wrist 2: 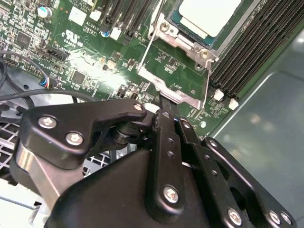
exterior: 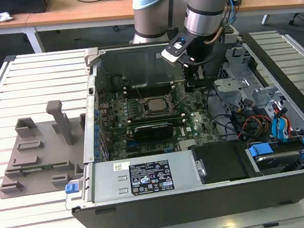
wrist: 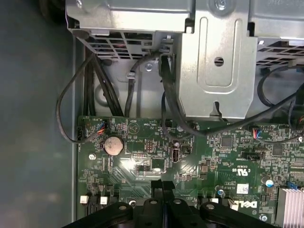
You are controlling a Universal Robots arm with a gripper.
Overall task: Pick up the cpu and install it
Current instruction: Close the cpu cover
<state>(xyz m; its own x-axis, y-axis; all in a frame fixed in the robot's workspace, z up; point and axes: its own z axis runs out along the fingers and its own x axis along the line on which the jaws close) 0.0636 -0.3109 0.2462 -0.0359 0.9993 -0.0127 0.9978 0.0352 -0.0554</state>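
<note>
One grey tray [exterior: 40, 158] lies at the exterior view's left. One cpu [exterior: 154, 104] sits seated in the socket [wrist 2: 176, 40]. Just right of it is the one gripper [wrist 2: 162, 100], fingers pressed together and holding nothing, tips at the socket's edge.

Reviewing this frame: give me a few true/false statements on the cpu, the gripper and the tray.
1. The cpu sits in the socket. True.
2. The gripper holds the cpu. False: it is shut and holds nothing; the cpu lies in the socket.
3. The gripper is over the motherboard, beside the socket. True.
4. The tray lies inside the case. False: it lies on the table, at the exterior view's left of the case.
</note>
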